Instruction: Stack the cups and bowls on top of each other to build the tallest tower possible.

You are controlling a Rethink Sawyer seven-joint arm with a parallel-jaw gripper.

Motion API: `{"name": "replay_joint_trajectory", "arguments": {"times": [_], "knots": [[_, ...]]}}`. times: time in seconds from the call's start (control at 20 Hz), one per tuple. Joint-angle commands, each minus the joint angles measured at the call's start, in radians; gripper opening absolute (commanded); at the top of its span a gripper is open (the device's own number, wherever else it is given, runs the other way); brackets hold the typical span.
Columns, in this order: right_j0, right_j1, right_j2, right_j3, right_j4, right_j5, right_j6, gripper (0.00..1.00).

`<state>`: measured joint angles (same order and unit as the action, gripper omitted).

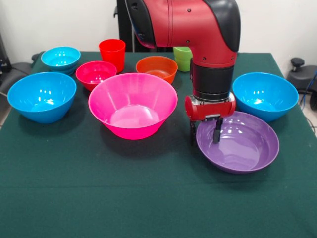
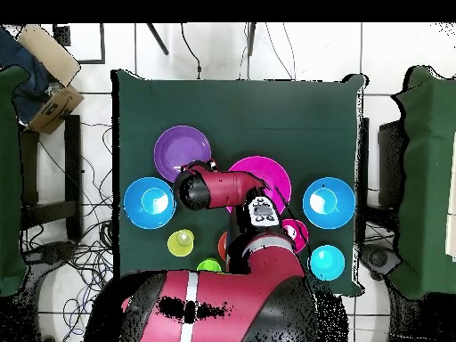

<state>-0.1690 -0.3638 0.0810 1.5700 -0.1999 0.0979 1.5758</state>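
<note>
The claw point(image 1: 205, 132) hangs spread apart, one finger inside and one outside the purple bowl's point(image 1: 242, 144) rim. The big pink bowl point(image 1: 132, 104) sits empty just beside it on the green surface point(image 1: 99, 198), nothing stacked yet.

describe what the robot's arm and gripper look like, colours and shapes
The arm is made of bulky, rounded glossy red shells with black sections at the joints. Below it sits a black cylindrical wrist, then a red collar with small dark fittings. The gripper ends in two thin, straight black fingers. From overhead, a white stripe runs along the red base segment and a small light panel sits on the arm.
</note>
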Motion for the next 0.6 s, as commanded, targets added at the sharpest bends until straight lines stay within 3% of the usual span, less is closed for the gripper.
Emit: {"name": "replay_joint_trajectory", "arguments": {"times": [0.05, 0.6], "knots": [[0.006, 0.036, 0.046, -0.03, 0.0, 0.022, 0.12, 1.0], [0.017, 0.037, 0.035, -0.039, 0.008, 0.027, 0.127, 1.0]]}}
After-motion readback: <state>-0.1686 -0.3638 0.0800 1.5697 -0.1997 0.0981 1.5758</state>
